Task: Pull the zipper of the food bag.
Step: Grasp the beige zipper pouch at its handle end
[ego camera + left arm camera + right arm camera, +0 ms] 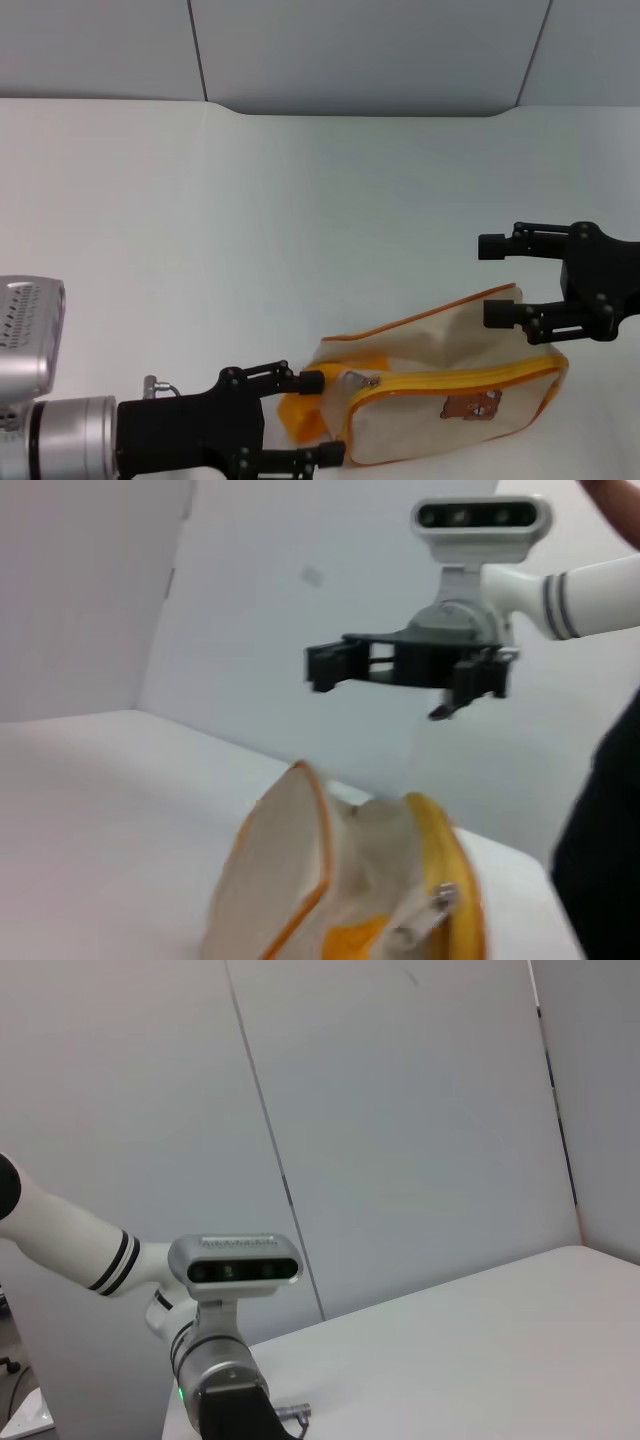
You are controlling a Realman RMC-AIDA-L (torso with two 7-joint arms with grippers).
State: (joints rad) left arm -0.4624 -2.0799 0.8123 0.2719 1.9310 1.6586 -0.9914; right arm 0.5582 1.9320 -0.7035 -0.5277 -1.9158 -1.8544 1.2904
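Observation:
The food bag (450,385) is a beige pouch with orange piping and a brown bear patch (468,407), lying at the table's near edge. Its silver zipper pull (358,379) sits at the left end of the yellow zipper tape (470,378). My left gripper (320,418) is open, with its fingers on either side of the bag's left end and the orange loop handle (300,415). My right gripper (493,280) is open and empty, hovering over the bag's right end. The left wrist view shows the bag (290,880), the pull (440,898) and the right gripper (325,667) above them.
The white table (250,230) stretches away behind the bag to grey wall panels (360,50). The right wrist view shows only the left arm's wrist camera (235,1270), the table top (480,1340) and the wall.

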